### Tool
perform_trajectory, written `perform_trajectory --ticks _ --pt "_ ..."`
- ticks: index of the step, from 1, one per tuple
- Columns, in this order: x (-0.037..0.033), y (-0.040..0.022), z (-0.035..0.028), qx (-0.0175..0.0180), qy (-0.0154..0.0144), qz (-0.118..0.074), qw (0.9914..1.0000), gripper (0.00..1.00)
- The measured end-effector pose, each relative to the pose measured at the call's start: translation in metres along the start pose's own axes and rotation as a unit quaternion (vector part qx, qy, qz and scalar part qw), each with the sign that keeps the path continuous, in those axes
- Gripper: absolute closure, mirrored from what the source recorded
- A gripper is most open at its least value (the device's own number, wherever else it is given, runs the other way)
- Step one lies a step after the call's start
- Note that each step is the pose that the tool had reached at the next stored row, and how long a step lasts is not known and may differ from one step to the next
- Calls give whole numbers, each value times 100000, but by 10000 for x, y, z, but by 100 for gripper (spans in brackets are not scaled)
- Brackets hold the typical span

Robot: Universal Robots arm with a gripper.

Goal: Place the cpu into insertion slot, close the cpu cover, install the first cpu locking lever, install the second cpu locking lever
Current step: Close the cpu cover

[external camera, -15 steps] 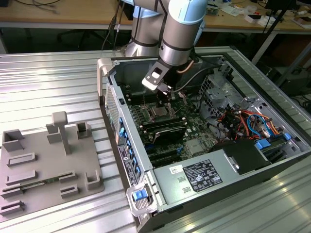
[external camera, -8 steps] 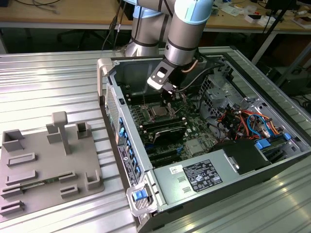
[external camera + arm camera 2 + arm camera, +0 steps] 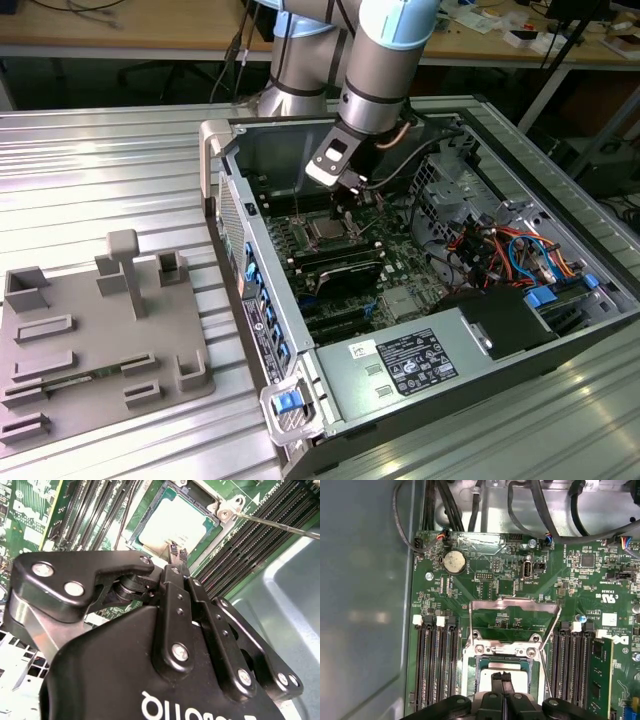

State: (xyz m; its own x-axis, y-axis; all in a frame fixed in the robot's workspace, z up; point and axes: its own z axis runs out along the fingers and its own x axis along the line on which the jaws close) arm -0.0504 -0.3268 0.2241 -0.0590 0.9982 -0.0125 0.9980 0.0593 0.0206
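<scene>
The cpu [image 3: 490, 681] [image 3: 172, 525] lies flat in the insertion slot [image 3: 470, 672], its pale metal face up, in both wrist views. The exterior view shows the cpu [image 3: 327, 228] on the green board inside the open computer case. My gripper [image 3: 501, 676] [image 3: 176, 555] hangs just over the chip's edge nearest the open cover, fingers pressed together with nothing between them. The cpu cover [image 3: 515, 605] stands swung open, beyond the slot's hinge edge. A thin wire locking lever [image 3: 280, 524] [image 3: 549, 645] sticks up unlatched beside the slot. In the exterior view the gripper [image 3: 345, 195] points down into the case.
Long black memory slots [image 3: 436, 665] flank the socket on both sides, one with a green module [image 3: 600, 675]. Cables [image 3: 500, 250] and a power supply [image 3: 410, 360] fill the case toward the exterior view's right. A grey fixture plate [image 3: 100, 330] lies at the exterior view's left.
</scene>
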Motion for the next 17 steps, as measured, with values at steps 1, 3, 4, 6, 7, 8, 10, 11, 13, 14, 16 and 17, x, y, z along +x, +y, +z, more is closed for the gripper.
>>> perform_trajectory --ticks 1,3,4,6,7,8,10,11,13,14,16,17 --pt "0 1 -11 -4 3 -20 100000 89" --pt "0 2 -58 -10 12 -55 100000 89" --pt "0 3 -99 -7 9 -69 100000 89" --pt "1 4 -156 -10 10 -77 100000 89" --pt "3 5 -182 -7 9 -71 100000 89" --pt "4 5 -205 -9 8 -73 100000 89" --pt "8 6 -251 -9 9 -78 100000 89" --pt "11 6 -274 -6 -4 -84 100000 89" --pt "18 11 -291 -13 -8 -133 100000 89" --pt "19 17 -291 -10 -15 -155 100000 89" --pt "25 72 -291 -8 -20 -267 100000 89" --pt "27 90 -290 -10 -18 -305 100000 89"
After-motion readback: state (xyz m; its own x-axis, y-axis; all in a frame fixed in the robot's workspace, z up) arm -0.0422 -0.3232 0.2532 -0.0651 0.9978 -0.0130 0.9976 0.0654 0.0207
